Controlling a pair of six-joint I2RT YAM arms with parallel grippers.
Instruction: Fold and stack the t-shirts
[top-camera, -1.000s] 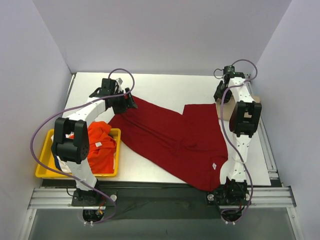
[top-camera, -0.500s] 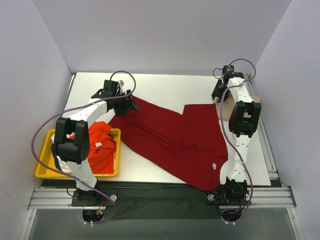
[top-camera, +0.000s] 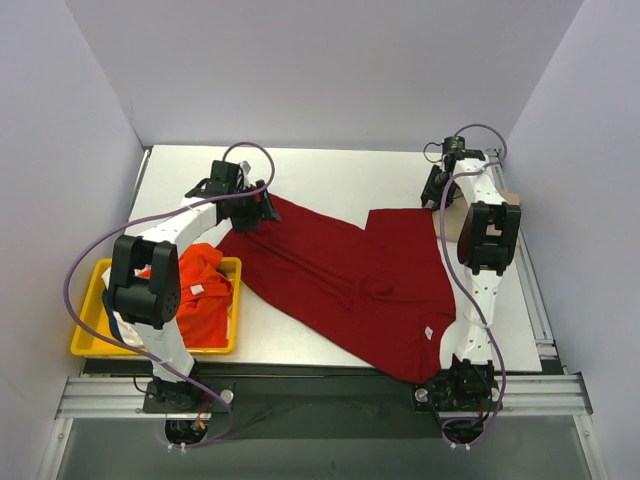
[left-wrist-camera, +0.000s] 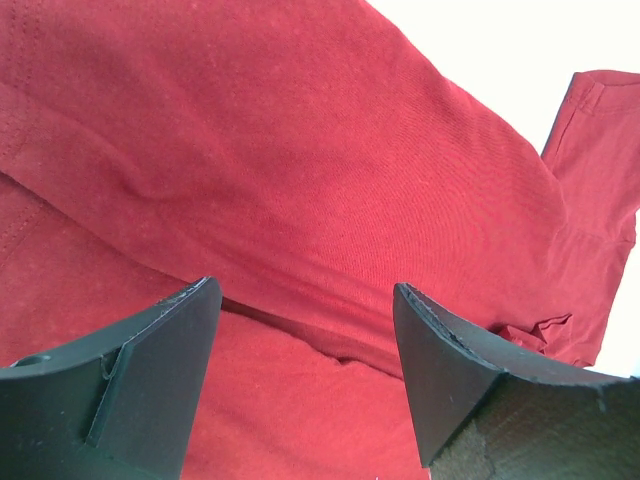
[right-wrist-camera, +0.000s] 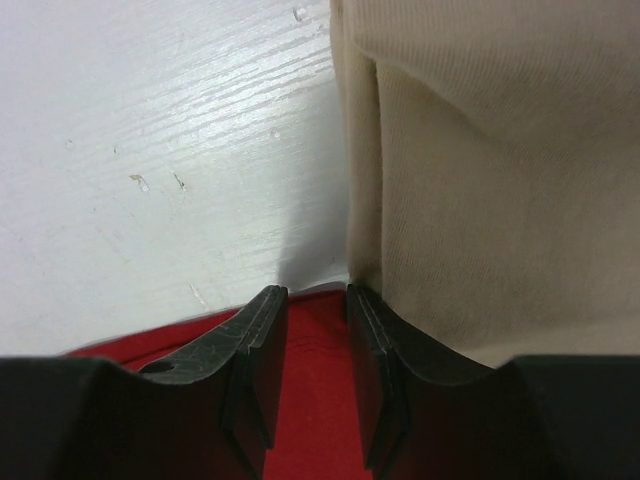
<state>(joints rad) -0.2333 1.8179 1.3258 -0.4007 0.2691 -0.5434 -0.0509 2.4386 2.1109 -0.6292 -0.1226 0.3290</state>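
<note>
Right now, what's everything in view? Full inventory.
dark red t-shirt: 1, dark red, spread across the table centre
tan t-shirt: 1, beige, far right, beside the dark red t-shirt
orange t-shirt: 1, bright orange, bunched in the tray
tray: 1, yellow, near left
table: 1, white
left gripper: 1, black, open over the dark red t-shirt
right gripper: 1, black, jaws narrowly apart at the dark red t-shirt's edge

The left gripper (top-camera: 260, 211) has edged a little farther from its base, over the far corner of the dark red t-shirt (top-camera: 340, 275). The right gripper (top-camera: 437, 193) has shifted slightly leftward, its jaws drawn a touch closer together.
</note>
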